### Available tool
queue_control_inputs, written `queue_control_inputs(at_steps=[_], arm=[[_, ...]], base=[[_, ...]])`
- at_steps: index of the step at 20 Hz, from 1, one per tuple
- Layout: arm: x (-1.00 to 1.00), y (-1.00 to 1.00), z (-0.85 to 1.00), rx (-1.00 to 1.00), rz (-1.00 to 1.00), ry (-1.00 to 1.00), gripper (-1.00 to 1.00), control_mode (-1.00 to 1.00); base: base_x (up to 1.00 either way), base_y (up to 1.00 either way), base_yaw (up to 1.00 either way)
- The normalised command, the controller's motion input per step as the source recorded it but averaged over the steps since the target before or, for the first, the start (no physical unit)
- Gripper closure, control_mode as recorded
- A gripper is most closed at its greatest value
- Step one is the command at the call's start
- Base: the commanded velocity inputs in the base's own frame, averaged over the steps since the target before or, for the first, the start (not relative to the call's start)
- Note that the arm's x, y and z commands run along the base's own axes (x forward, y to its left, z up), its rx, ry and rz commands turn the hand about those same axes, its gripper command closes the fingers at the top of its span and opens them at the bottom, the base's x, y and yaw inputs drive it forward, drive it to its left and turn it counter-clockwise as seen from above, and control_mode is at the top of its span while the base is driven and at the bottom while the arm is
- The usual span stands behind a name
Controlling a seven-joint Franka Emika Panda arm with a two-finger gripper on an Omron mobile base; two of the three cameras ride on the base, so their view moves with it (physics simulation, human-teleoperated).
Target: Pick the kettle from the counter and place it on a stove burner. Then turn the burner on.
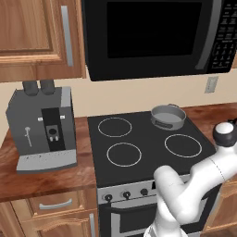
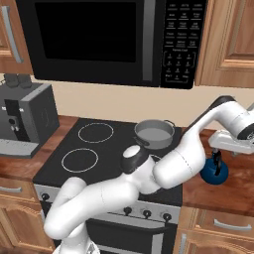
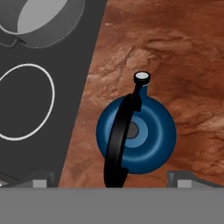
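Note:
The small dark-blue kettle [image 3: 144, 135] stands upright on the reddish-brown counter [image 3: 175, 52], just right of the black cooktop, its black handle arching over the lid and its spout toward the top of the hand view. My gripper [image 3: 113, 180] hovers right above it, open, with one fingertip on each side of the kettle and nothing held. From the right base view the kettle [image 2: 214, 171] sits under the gripper [image 2: 224, 147] at the far right. The wide stove burner [image 3: 24, 101] is the white ring nearest the kettle, seen front right on the cooktop [image 1: 183, 145].
A grey metal pot [image 1: 168, 115] occupies the back right burner. A grey coffee machine [image 1: 44, 129] stands on the counter left of the stove. A black microwave [image 1: 152, 37] hangs above. Knobs [image 1: 126, 194] line the stove front.

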Motion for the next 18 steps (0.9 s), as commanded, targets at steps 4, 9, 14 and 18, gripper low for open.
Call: queue_control_inputs(at_steps=[4,9,14,18], arm=[[0.0,0.0,0.0,0.0,0.0,0.0,-1.0,-1.0],[0.0,0.12,-0.17,-0.09,0.0,0.02,-1.0,-1.0],[0.0,0.25,-0.3,-0.13,0.0,0.04,-1.0,-1.0],[0.0,0.23,-0.33,-0.06,0.0,0.04,-1.0,-1.0]], base=[[0.0,0.0,0.0],[0.0,0.0,0.0],[0.0,0.0,0.0],[0.0,0.0,0.0]])
